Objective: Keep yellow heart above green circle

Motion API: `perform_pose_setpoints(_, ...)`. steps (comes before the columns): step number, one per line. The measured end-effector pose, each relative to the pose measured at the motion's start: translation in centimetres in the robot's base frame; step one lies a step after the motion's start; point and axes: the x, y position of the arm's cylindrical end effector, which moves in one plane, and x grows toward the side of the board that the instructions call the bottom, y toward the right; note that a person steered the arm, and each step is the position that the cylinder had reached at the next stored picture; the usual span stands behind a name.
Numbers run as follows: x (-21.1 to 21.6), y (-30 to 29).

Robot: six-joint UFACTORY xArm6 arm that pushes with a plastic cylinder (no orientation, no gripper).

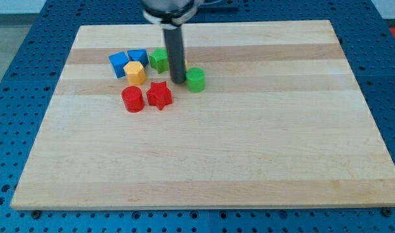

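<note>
The green circle (pixel 195 79), a short round block, stands on the wooden counter (pixel 249 149) in its upper half, left of centre. My tip (pixel 178 81) rests on the counter just beside this block, on the view's left of it, very close or touching; which of the two cannot be told. The dark rod rises straight from the tip toward the view's top. A second green block (pixel 159 59), a star, sits just left of the rod and slightly higher in the view. No yellow heart can be made out; one yellow piece is mostly hidden behind the rod, and the other is a yellow hexagonal block (pixel 135 72), left of the rod and close below two blue blocks, one (pixel 118 64) angled, the other (pixel 138 57) beside it to the right. Below these lie a red cylinder (pixel 132 99) and a red star (pixel 159 95), side by side and nearly touching. The arm carries no gripper, only the rod.
</note>
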Motion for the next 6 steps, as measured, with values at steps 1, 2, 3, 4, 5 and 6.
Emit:
perform_pose_setpoints(1, -0.9, 1.8)
perform_pose_setpoints(2, 0.6, 1.1)
perform_pose_setpoints(3, 2.1, -2.4)
perform_pose_setpoints(4, 0.4, -3.8)
perform_pose_setpoints(5, -0.7, -1.5)
perform_pose_setpoints(6, -2.2, 2.9)
